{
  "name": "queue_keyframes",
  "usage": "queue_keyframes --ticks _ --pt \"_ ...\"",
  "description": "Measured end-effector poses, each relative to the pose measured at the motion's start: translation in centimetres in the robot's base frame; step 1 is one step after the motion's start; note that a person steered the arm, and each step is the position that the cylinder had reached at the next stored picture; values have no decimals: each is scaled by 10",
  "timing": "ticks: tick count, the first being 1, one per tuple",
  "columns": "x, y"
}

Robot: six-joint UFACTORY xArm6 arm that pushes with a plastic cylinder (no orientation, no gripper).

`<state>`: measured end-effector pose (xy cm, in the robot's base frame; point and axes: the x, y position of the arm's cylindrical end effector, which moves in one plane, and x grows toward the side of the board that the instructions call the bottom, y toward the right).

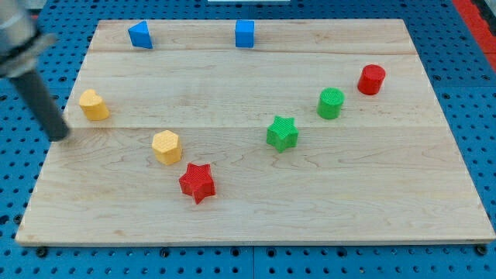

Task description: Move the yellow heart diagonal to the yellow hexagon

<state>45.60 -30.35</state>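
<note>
Yellow heart (93, 105): a small, rigid block, probably light moulded or printed plastic, judged to slide readily on the smooth wooden counter (256, 209) and to pivot if struck off-centre. There is nothing to grasp with; the contact should fall on a flat side face, low and in line with its middle, on the side opposite the intended travel. It appears orange-yellow, squat, with a lobed top outline, and sits near the counter's left edge, in the upper half of the view. Yellow hexagon (166, 146): a like-coloured prism, lower and to the view's right of the heart, well apart from it; a red star (197, 182) lies just beside the hexagon, lower right. The tool is a plain rod, with no parts to spread or press together. My tip (60, 137) rests near the heart, to its lower left, not touching.
</note>
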Motion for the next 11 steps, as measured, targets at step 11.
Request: queue_keyframes --ticks 11 --pt "-175 -2"
